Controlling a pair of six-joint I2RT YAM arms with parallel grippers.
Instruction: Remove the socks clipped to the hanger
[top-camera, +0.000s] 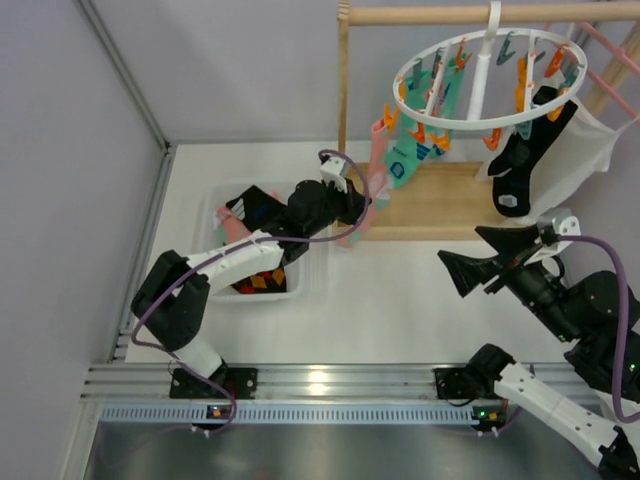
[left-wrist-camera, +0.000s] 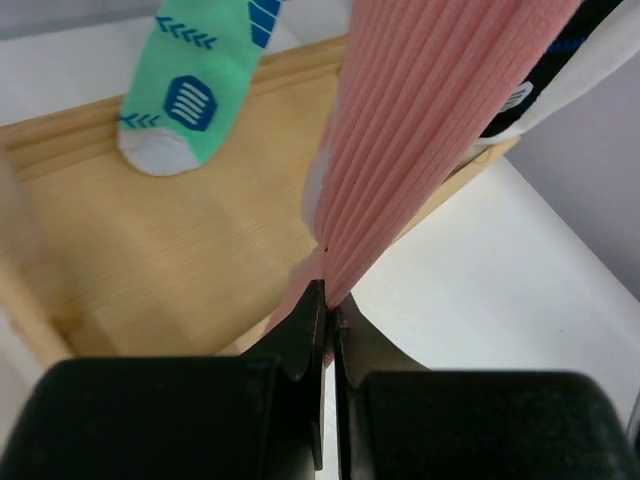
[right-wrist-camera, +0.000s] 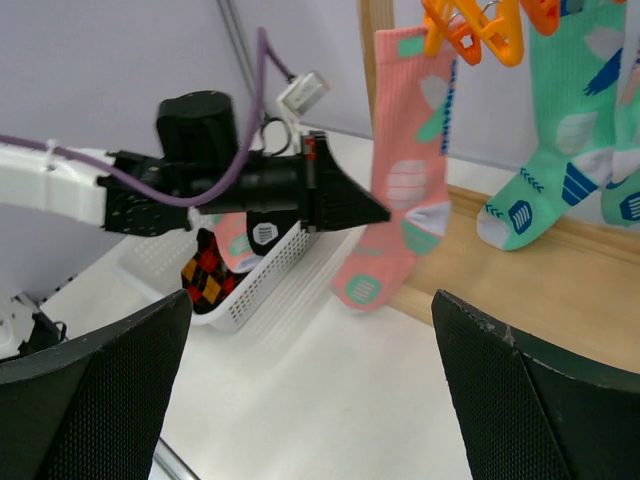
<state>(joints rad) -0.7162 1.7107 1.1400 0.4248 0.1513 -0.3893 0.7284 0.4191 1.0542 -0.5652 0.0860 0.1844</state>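
Note:
The round white hanger (top-camera: 478, 118) hangs from the wooden rail with orange and teal pegs. A pink sock (top-camera: 377, 165) with teal and white dots hangs from an orange peg (right-wrist-camera: 470, 30). My left gripper (top-camera: 365, 205) is shut on the lower part of that pink sock (left-wrist-camera: 430, 120), which is pulled taut; the right wrist view shows the grip on the pink sock (right-wrist-camera: 405, 200). Mint-teal socks (top-camera: 405, 160) hang beside it. A black sock (top-camera: 525, 160) hangs on the right. My right gripper (top-camera: 460, 245) is open and empty, well above the table and facing the left gripper (right-wrist-camera: 375, 212).
A white basket (top-camera: 215, 200) at the left holds socks, among them a black one with red-orange diamonds (right-wrist-camera: 205, 275). The wooden stand's base (top-camera: 440, 205) lies under the hanger. A large white cloth (top-camera: 590, 150) and a pink hanger (top-camera: 610, 50) hang at the right.

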